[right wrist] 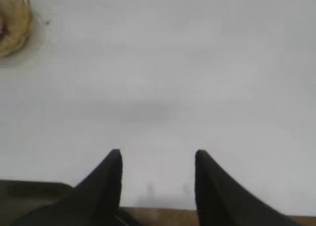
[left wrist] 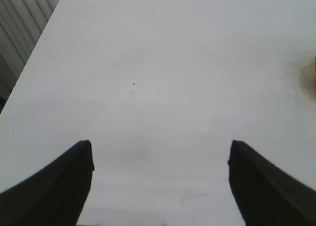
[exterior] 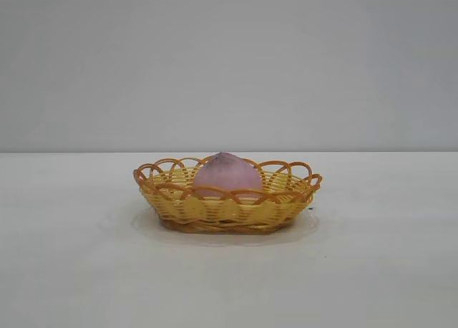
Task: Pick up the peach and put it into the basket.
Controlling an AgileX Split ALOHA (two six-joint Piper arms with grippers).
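Note:
The dusty pink peach (exterior: 227,175) lies inside the yellow wicker basket (exterior: 179,206) with the orange-brown loop rim, in the middle of the white table in the exterior view. Neither arm shows in that view. My left gripper (left wrist: 159,152) is open and empty over bare table, with a sliver of the basket (left wrist: 314,68) at the frame's edge. My right gripper (right wrist: 158,159) is open and empty near the table's edge, and part of the basket (right wrist: 12,26) shows far off in a corner of its view.
The white table (exterior: 372,271) spreads around the basket on all sides. A grey wall stands behind it. A ribbed panel (left wrist: 19,23) borders the table in the left wrist view. The table's wooden edge (right wrist: 158,217) shows under the right gripper.

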